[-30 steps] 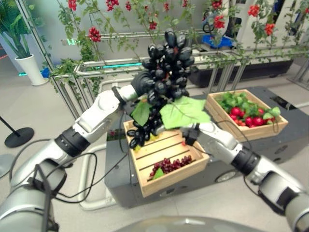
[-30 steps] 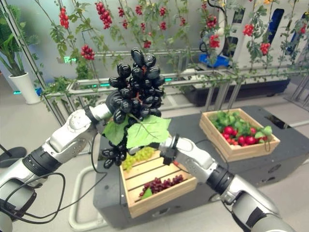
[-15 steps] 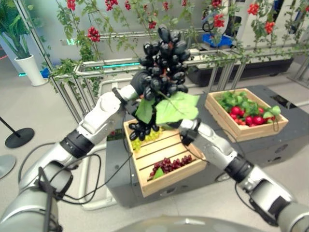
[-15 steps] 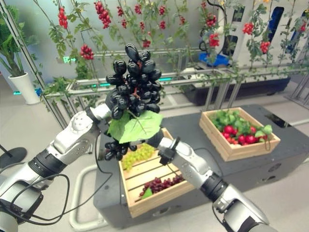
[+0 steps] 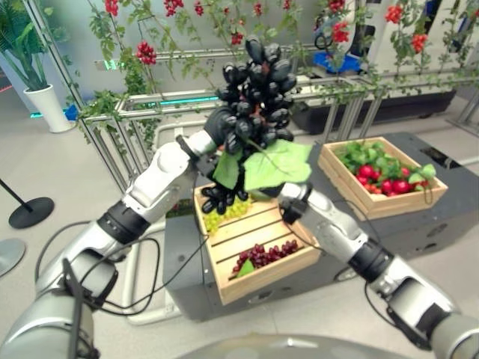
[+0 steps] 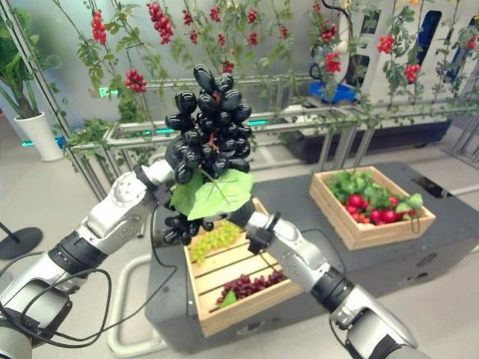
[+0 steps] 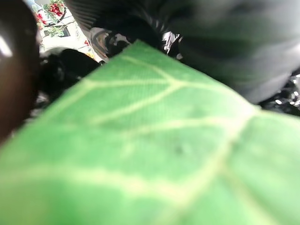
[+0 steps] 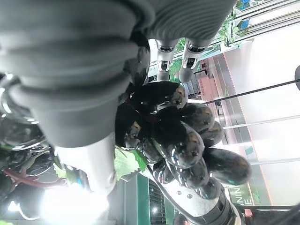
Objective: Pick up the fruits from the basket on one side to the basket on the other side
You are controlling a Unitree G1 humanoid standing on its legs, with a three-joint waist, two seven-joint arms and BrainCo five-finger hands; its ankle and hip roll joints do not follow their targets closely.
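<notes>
Backdrop: trellis vines [image 5: 150,52] with red berries.
Black grape bunch [image 5: 254,82]: aloft, both hands beneath.
Left hand [image 5: 221,126], right hand [image 6: 241,215]: grip unclear, leaves hiding fingers.
Tip: carry level toward the tomato crate [image 5: 382,176], three o'clock.

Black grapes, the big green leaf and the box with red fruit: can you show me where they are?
Black grapes [image 6: 211,123], right eye view, middle of the bunch.
Leaf [image 5: 277,164], left eye view, middle of its blade.
Box [image 6: 372,234], right eye view, its front wooden wall.
</notes>
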